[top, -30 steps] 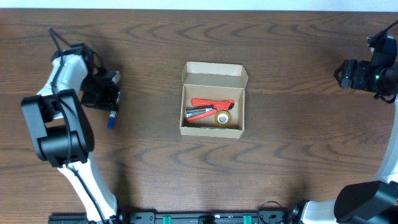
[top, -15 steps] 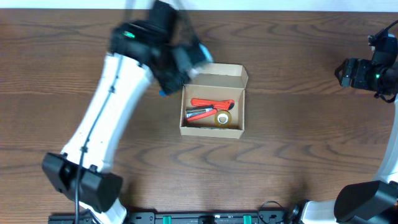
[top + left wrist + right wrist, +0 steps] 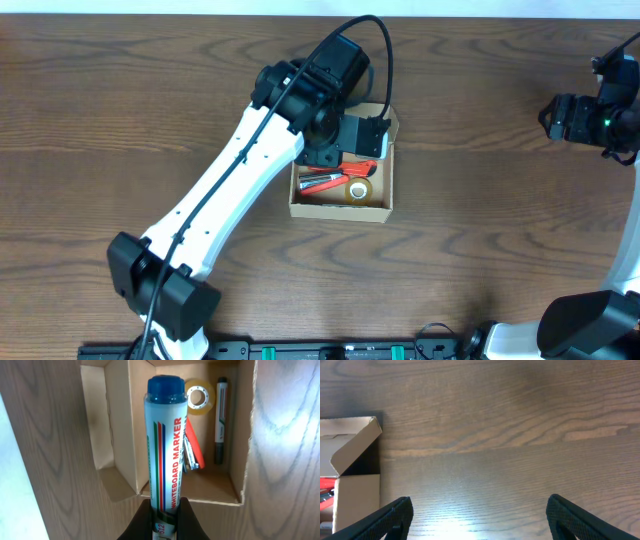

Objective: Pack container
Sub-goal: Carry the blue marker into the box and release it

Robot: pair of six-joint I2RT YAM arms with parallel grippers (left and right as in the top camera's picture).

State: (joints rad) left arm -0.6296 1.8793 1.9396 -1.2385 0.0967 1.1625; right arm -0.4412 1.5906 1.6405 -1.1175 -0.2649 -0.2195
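Lying near the middle of the desk (image 3: 480, 250), the container (image 3: 340, 211) is seen with its flap lid open and standing up at the far end. The desk is made of dark brown wood with wavy grain lines all over it. Bright patches of light are thrown on the wood in both wrist views. Beyond the far edge of the desk a thin pale strip is seen; it may be a wall or a floor, but which one cannot be told. Along the near edge a black rail (image 3: 330, 352) with small green parts is seen.

Inside the container several things are laid on the bottom: a roll of clear tape (image 3: 200, 395), a black pen (image 3: 220, 420), silver cylinders and a tool with red handles (image 3: 194, 452). The pen is laid along one side wall, and the tape is set just beside it.

The left claw (image 3: 162, 519) is closed tight on a whiteboard marker (image 3: 165, 445) with a blue cap. The marker is gripped at its bottom end, and its cap is pointed away from the claw. It is held above the far end of the container, near the flap.

The right claw (image 3: 480, 505) is spread wide, and nothing is held in it. It is kept well apart from the container, over bare wood at the right side of the desk. Only a corner of the container and its flap are seen at the left edge of its view.
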